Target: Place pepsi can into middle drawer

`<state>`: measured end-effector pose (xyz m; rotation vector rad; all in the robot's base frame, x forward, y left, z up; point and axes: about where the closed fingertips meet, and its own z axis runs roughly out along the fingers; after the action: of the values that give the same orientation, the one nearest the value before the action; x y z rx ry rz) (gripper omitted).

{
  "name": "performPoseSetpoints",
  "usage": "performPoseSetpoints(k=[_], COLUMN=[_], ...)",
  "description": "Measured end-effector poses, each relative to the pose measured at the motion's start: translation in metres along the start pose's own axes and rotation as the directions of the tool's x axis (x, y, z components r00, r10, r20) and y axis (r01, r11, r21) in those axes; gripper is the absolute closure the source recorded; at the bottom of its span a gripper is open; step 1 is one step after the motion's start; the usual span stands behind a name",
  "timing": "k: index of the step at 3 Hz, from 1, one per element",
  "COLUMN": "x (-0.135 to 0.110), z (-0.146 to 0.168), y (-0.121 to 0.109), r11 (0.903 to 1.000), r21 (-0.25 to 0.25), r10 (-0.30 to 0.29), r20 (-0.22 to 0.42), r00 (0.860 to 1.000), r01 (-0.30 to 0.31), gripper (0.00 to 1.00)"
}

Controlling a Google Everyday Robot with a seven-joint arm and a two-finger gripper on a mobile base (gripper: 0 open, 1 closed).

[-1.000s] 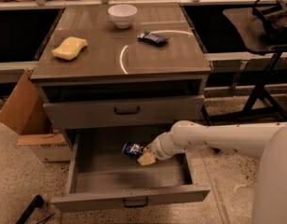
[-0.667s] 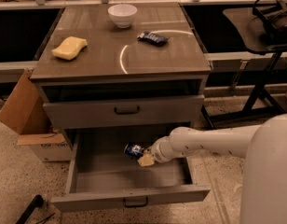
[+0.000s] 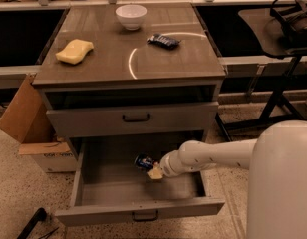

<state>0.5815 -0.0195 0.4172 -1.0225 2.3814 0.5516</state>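
Note:
The middle drawer (image 3: 138,210) is pulled open below the shut upper drawer (image 3: 133,119). My white arm reaches from the right into its box. The gripper (image 3: 151,169) is inside the drawer, near its middle, low over the floor. The pepsi can (image 3: 142,161), blue with a silver end, lies tilted at the gripper's tip, inside the drawer. A pale finger (image 3: 155,173) shows just below the can, touching it.
On the cabinet top stand a white bowl (image 3: 131,16), a yellow sponge (image 3: 74,51) and a dark blue snack packet (image 3: 163,41). A cardboard box (image 3: 31,126) sits at the left on the floor. A black stand (image 3: 283,83) is at the right.
The arm has drawn slightly left and lower in the drawer, with the can still at its tip. The can's position in the drawer is nearly the same.

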Motion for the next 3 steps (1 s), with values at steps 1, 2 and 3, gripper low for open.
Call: performPoseSetpoints(k=[1,2,3], x=[0.0,0.0,0.0], z=[0.005,-0.004,-0.025], y=[0.0,-0.001,0.007], r11=[1.0,0.9994,0.9963], r21=[-0.009,-0.023,-0.054], r10=[-0.003,-0.025,-0.062], r20=[0.009,0.023,0.078], r00=[1.0,0.999,0.995], r01=[0.003,0.026,0.067], gripper=[0.11,0.0,0.0])
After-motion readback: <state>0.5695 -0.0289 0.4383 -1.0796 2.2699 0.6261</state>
